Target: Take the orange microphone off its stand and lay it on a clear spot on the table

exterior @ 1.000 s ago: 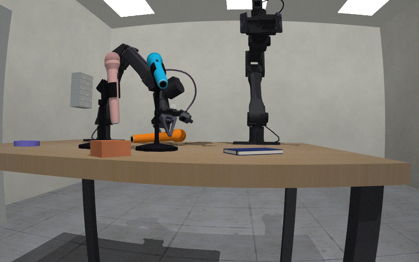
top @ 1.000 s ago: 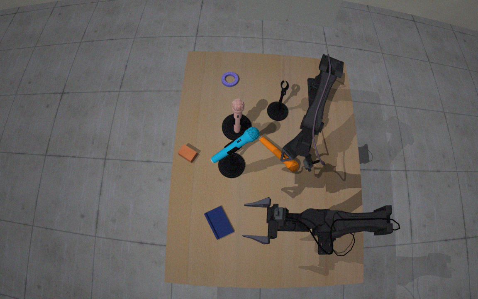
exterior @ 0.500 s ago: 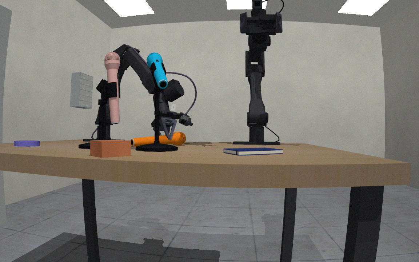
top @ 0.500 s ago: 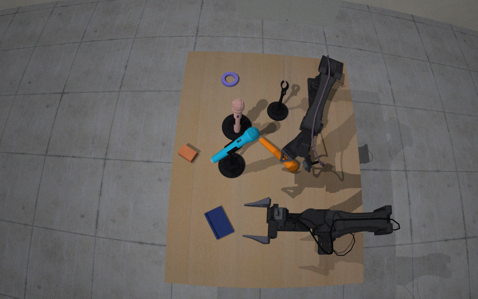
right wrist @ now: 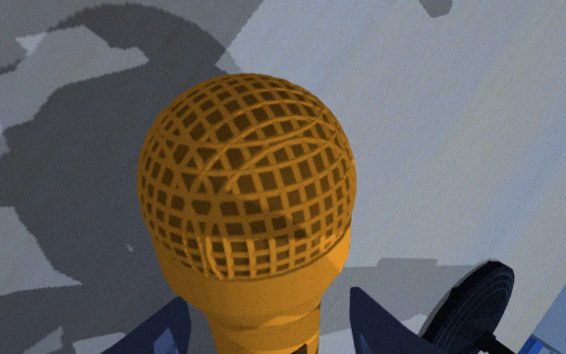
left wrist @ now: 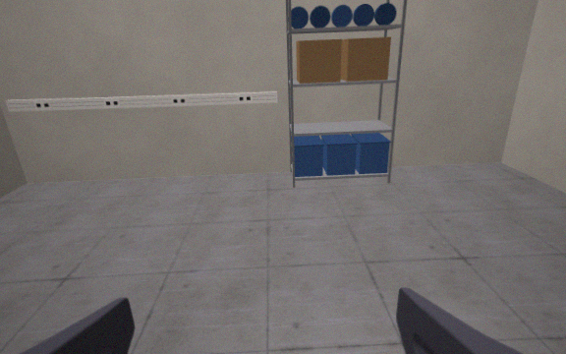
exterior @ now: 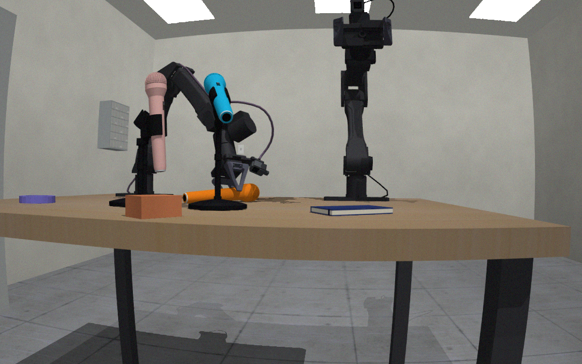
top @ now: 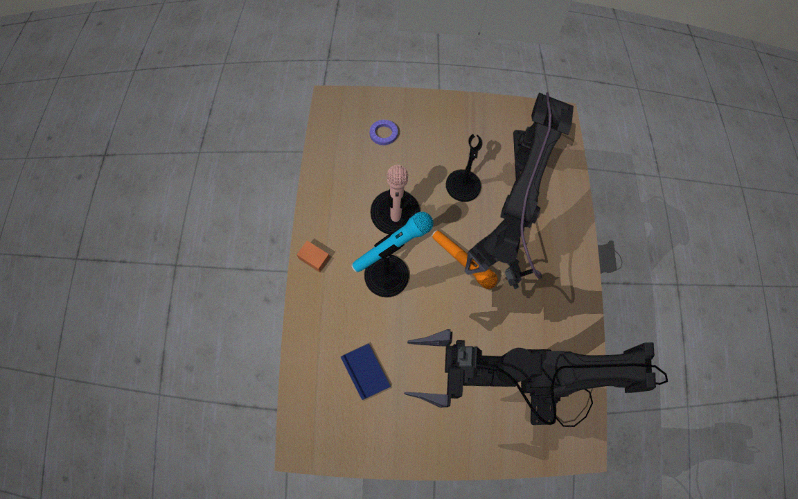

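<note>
As our right arm bends down from the table's one o'clock side toward seven, its gripper (top: 475, 263) (exterior: 230, 186) (right wrist: 269, 295) has fingers apart, astride the orange microphone (top: 451, 246) (exterior: 202, 195) (right wrist: 249, 182), which lies on the table (top: 439, 434) (exterior: 284, 239), head between four and five o'clock; our left gripper (top: 406, 367) (exterior: 363, 32) (left wrist: 264, 306) is wide apart, pointing to nine
</note>
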Controlling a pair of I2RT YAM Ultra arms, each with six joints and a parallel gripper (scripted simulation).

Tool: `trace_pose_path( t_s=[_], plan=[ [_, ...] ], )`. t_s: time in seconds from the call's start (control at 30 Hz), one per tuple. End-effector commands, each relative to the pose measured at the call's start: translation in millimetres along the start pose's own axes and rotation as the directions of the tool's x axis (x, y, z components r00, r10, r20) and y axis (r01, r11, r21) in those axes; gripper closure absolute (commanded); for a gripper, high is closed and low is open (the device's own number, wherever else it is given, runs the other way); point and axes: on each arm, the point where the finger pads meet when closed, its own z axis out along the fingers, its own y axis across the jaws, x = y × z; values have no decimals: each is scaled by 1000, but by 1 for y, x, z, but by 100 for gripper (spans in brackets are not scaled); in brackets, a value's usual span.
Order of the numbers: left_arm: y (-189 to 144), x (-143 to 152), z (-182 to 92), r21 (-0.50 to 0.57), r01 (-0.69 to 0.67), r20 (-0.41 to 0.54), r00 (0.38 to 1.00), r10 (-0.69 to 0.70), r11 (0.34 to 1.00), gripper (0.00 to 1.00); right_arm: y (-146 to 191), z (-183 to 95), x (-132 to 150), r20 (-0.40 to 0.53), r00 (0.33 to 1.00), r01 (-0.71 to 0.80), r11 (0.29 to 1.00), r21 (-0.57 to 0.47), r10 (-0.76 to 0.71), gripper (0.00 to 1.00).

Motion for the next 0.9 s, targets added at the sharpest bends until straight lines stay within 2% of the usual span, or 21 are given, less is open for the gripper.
trace_pose_path(
  t_s=[0.0,0.07,0.1,0.2,0.43,0.47,0.7,0.87],
  plan=[
    [-2,-38,-8,10,-4,91,996,3,1000,2,-21,-10,-5,18,1000,-18,998,55,17,12],
    [-2,-38,-8,10,-4,91,996,3,1000,2,-21,-10,-5,18,1000,-18,998,55,17,12],
    [-2,-38,-8,10,-4,91,996,3,1000,2,7,2,0,-2,1000,6,1000,-20,-6,12],
    [-2,-38,-8,10,-4,91,996,3,1000,2,15,6,2,-11,1000,13,999,-42,-13,12],
    [-2,-38,-8,10,-4,91,996,3,1000,2,15,6,2,-11,1000,13,999,-42,-13,12],
    [-2,-38,-8,10,-4,91,996,3,1000,2,3,-13,-1,8,1000,-3,1000,-2,3,12],
    [-2,-38,-8,10,-4,91,996,3,1000,2,-13,-25,-3,6,1000,-15,999,37,15,12],
    [-2,-38,-8,10,-4,91,996,3,1000,2,-17,-21,-7,11,1000,-15,999,29,14,12]
  ],
)
